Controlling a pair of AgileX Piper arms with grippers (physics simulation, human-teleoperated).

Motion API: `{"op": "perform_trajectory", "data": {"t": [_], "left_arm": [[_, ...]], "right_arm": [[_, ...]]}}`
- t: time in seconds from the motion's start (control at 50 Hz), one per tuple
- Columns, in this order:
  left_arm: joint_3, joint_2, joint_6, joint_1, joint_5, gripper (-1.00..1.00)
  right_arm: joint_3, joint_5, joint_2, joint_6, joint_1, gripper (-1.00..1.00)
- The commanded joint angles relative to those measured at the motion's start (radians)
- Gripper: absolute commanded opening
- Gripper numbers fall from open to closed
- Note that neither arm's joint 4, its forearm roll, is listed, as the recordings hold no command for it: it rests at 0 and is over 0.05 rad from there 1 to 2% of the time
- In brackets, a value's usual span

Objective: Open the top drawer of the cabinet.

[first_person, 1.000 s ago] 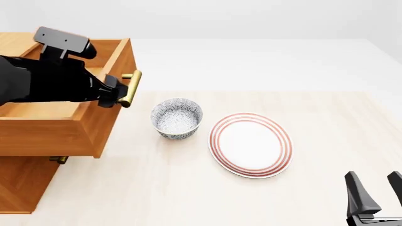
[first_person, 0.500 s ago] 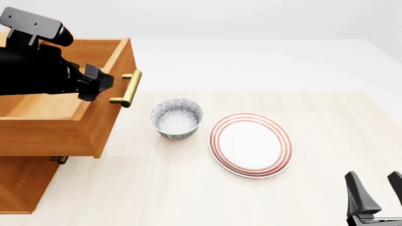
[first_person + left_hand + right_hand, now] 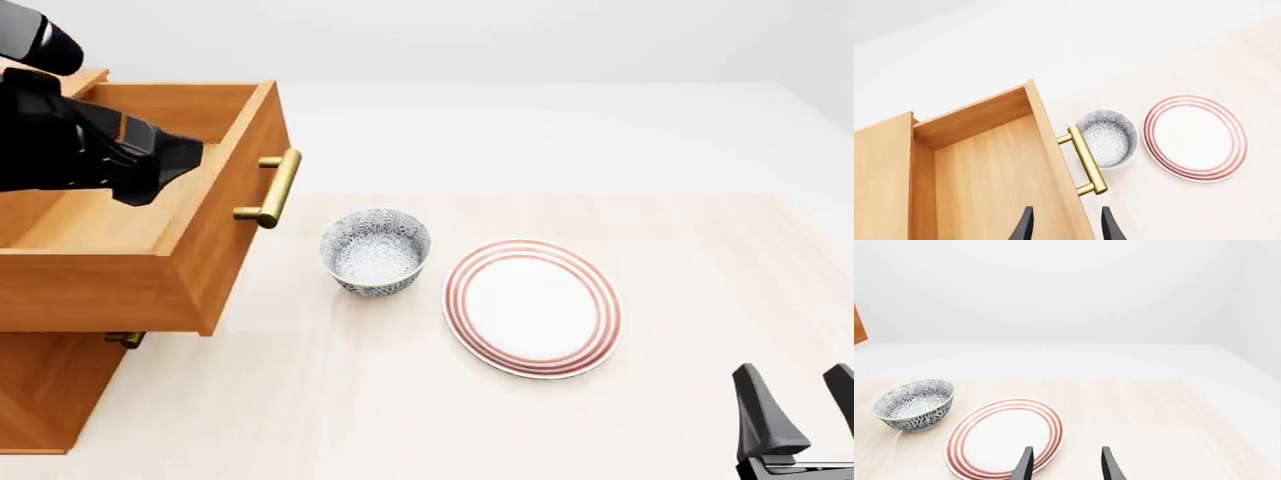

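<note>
The cabinet (image 3: 47,390) stands at the table's left side. Its top drawer (image 3: 200,260) is pulled far out, an orange-brown box showing its bare floor (image 3: 994,175). The brass bar handle (image 3: 274,190) on the drawer front is free. My left gripper (image 3: 167,165) hovers above the drawer's inside, left of the handle and apart from it. In the left wrist view its fingers (image 3: 1025,227) stand open, high above the drawer's front wall, with the handle (image 3: 1086,160) ahead of them. My right gripper (image 3: 801,410) waits open at the near right edge, holding nothing.
A patterned blue-white bowl (image 3: 375,250) sits just right of the open drawer. A red-ringed white plate (image 3: 534,307) lies to the right of the bowl. A lower drawer's brass handle (image 3: 123,340) peeks out under the open drawer.
My left gripper has let go of the brass handle and drawn back to the left and upward, over the drawer. The drawer stays pulled out. The right arm has not moved.
</note>
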Motion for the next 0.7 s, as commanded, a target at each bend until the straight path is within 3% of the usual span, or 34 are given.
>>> {"op": "perform_trajectory", "data": {"t": [0.02,0.3,0.7], "left_arm": [[0.014,-0.05,0.025,0.005,-0.013,1.0],[0.053,-0.16,0.043,0.059,-0.05,1.0],[0.061,-0.224,0.06,0.072,-0.078,1.0]], "right_arm": [[0.0,-0.002,0.001,0.0,0.0,1.0],[0.001,-0.002,0.001,0.0,0.0,1.0],[0.001,-0.002,0.001,0.0,0.0,1.0]]}}
